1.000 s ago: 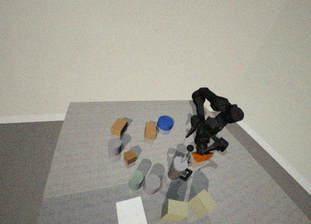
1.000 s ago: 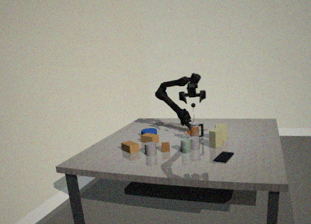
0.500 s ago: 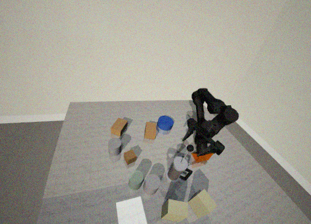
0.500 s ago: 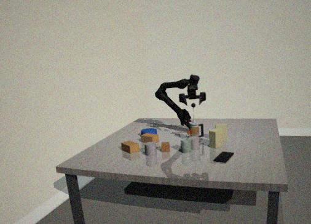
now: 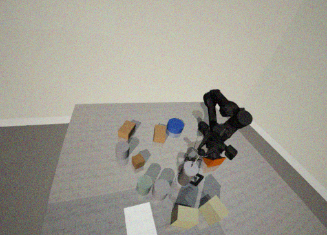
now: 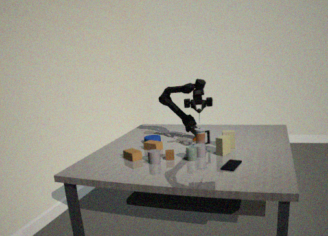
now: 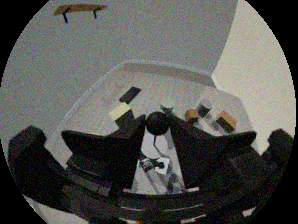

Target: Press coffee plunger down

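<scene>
The black end effector (image 7: pixel 157 124) is closed on the plunger's small dark round knob (image 7: pixel 157 121) at frame centre. Below it, the thin rod appears upright above the clear glass coffee press (image 6: pixel 201 137) on the grey tabletop (image 6: pixel 259 165).

A smooth, faintly glossy grey top is seen on the table (image 6: pixel 259 171), with pale reflections of the objects carried in it; its legs look like dark matt metal. The arm (image 6: pixel 173 103) and gripper (image 6: pixel 198 109) are finished in matt black, plastic-like casing. The knob (image 7: pixel 157 121) held between the fingers is dark and dull, on a thin shiny metal rod (image 6: pixel 199 119). The coffee press (image 5: pixel 190 169) shows a pale smooth lid. The brown blocks (image 5: pixel 126 130) look like matt cardboard or wood. The blue tub (image 5: pixel 175 126) appears smooth plastic. The wall is matt.
</scene>
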Controlling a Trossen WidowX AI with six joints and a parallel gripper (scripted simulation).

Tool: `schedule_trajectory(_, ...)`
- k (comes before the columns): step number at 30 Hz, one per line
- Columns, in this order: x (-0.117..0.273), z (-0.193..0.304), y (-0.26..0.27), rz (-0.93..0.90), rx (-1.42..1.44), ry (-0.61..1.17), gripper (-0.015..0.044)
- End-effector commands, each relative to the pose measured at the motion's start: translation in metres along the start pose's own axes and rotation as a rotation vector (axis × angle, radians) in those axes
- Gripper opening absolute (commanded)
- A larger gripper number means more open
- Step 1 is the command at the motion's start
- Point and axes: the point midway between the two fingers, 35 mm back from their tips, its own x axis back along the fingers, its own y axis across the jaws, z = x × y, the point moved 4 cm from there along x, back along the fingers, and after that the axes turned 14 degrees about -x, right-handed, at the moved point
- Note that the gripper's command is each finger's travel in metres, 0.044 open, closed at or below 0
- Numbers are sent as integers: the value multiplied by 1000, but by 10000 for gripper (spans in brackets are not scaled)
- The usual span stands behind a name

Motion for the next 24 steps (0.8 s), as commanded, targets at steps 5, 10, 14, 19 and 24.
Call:
schedule_trajectory(5,0,0,0,-3,3,1,118)
schedule_trajectory(10,-3,4,-1,-3,3,1,118)
schedule_trajectory(14,-7,9,-2,-3,3,2,118)
schedule_trajectory(19,-12,16,-3,-3,3,2,118)
schedule_trajectory(24,-17,22,-4,-4,3,2,118)
